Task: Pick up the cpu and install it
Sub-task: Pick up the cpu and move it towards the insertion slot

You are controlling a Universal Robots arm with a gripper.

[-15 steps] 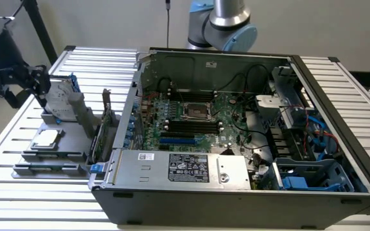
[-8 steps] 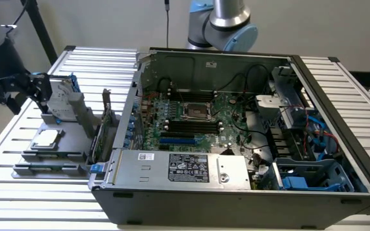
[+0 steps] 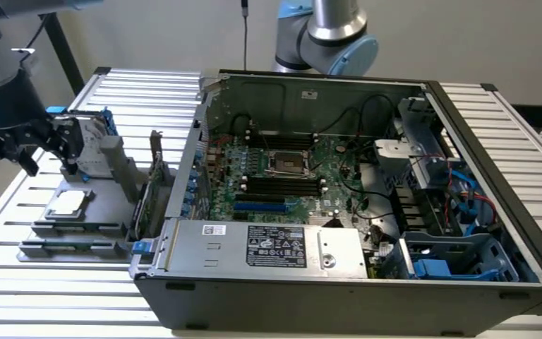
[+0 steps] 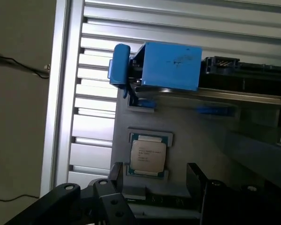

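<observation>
Nearest, along the front wall of an open computer case (image 3: pixel 346 296), a silver box with a black label (image 3: pixel 262 247). Outside the case, to the exterior view's left, on a grey holder (image 3: pixel 73 233) atop the slatted table (image 3: pixel 26 282) — the cpu (image 3: pixel 67 205), lying flat, silver top up. Just above and behind it, the gripper (image 3: pixel 50 164), black fingers spread wide, holding nothing, clear of the chip. Farther back, inside the case, a green motherboard (image 3: pixel 332 201) with a square socket (image 3: pixel 285 164) — well apart from the cpu.
</observation>
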